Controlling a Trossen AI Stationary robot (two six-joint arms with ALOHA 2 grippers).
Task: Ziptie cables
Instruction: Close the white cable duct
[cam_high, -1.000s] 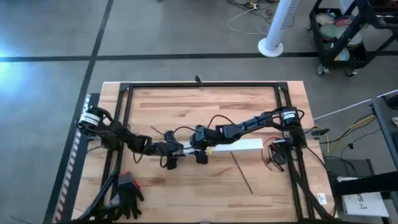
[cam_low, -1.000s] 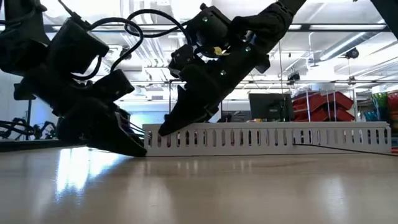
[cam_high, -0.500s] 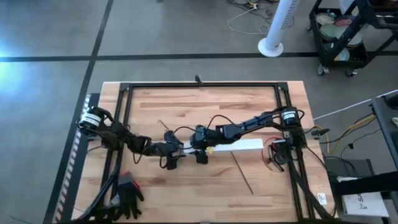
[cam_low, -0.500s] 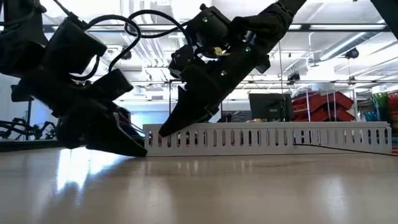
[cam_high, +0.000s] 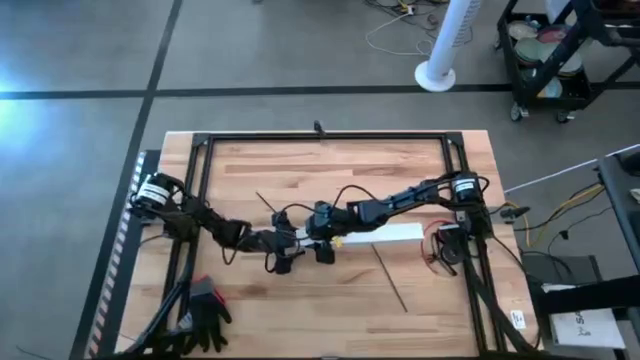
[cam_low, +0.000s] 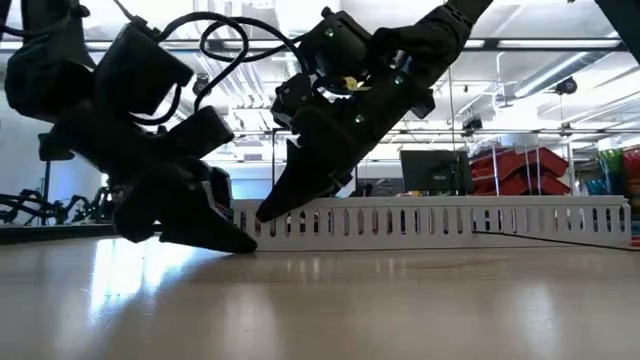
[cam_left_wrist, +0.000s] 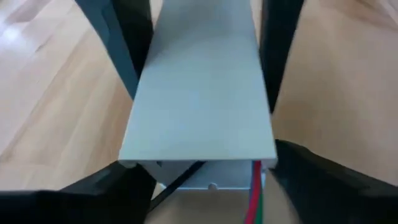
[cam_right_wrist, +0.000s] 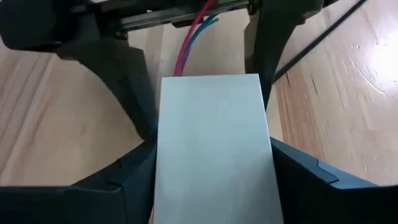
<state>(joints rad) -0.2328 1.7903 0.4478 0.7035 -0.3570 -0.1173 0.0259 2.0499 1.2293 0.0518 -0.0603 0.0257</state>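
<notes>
Both hands, left (cam_high: 283, 252) and right (cam_high: 322, 243), tilt down at mid-table, fingers spread astride the white channel (cam_high: 385, 234), both clamping it.

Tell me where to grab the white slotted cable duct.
Take the cable duct across its narrow width, from above, jaws on its two long side walls: it lies flat, long and straight-sided. Left gripper and right gripper straddle one end.
</notes>
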